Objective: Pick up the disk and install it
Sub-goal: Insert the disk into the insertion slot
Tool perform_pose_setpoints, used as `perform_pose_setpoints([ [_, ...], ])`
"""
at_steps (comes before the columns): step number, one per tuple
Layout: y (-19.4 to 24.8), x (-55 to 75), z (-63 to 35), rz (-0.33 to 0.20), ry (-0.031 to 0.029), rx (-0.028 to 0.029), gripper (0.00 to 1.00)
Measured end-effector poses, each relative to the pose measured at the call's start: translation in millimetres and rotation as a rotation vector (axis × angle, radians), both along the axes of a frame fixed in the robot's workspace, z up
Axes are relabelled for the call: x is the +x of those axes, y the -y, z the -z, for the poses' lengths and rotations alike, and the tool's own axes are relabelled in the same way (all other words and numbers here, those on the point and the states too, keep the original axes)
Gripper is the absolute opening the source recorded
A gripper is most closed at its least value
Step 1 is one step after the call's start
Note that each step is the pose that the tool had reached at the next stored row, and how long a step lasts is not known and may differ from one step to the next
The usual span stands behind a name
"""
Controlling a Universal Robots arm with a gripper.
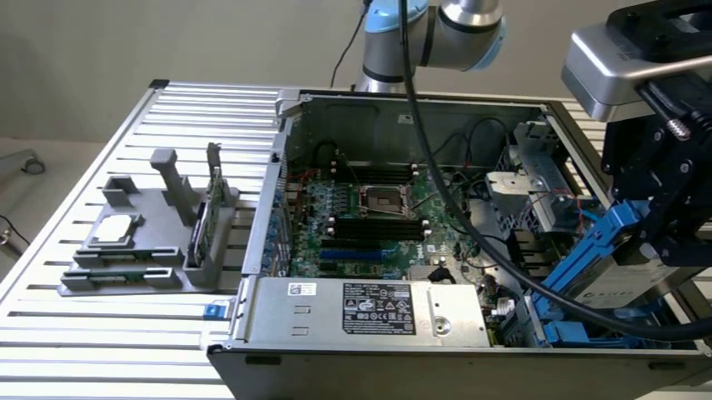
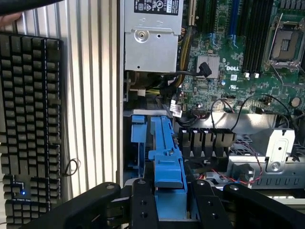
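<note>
**Surface and room.** The work surface was a slatted aluminium table (image 1: 100, 333) (image 2: 93, 86), its ribs bright and evenly spaced. A black keyboard (image 2: 28, 119) lay flat on it beside the case. Behind the table stood a plain, matt beige wall (image 1: 167, 42).

**Nearest items.** An open computer case (image 1: 445, 375) of grey sheet steel lay on the table. Along its near edge sat a boxy silver power supply (image 1: 368, 308) (image 2: 151, 47) with a printed label. At the case's near corner on the exterior view's right, the black gripper (image 1: 654, 248) (image 2: 169, 210) was clamped on the disk (image 1: 629, 279) (image 2: 167, 167). Its fingers (image 2: 143, 205) pressed against either side of the blue plastic carrier. The disk, a flat rectangular silver slab with a white label, hung tilted, its lower part in among the blue plastic bay rails (image 1: 568, 333) (image 2: 137, 143). Whether it touched them could not be told.

**Middle ground.** A green motherboard (image 1: 368, 221) (image 2: 233, 62) covered the case floor, with a square metal processor socket (image 1: 384, 200) (image 2: 286, 45), dark memory slots and loose black cables. On the exterior view's left, well apart from the case, a grey moulded fixture (image 1: 122, 279) held a small square silver chip (image 1: 116, 229) lying flat and a thin circuit card (image 1: 203, 233) standing on edge.

**Far ground.** The arm (image 1: 462, 29), smooth grey with blue joint caps, rose behind the case's rear wall.
</note>
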State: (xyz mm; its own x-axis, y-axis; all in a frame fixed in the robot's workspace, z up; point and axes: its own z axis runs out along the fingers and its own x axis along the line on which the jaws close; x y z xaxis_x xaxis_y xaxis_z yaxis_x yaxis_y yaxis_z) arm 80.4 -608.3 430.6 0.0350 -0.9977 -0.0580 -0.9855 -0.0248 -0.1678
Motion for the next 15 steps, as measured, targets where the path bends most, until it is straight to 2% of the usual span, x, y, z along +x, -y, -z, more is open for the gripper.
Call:
perform_pose_setpoints([
  [2, 0.1, -0.1, 1.1, 0.0, -0.0006, 0.0026, 0.33],
  [6, 0.0, 0.0, 3.3, 0.0, -0.002, 0.0137, 0.33],
  [12, 0.0, 2.1, 4.8, 0.0, -0.0064, 0.0257, 0.33],
  [15, 0.0, 3.2, 4.7, 0.0, -0.008, 0.027, 0.33],
])
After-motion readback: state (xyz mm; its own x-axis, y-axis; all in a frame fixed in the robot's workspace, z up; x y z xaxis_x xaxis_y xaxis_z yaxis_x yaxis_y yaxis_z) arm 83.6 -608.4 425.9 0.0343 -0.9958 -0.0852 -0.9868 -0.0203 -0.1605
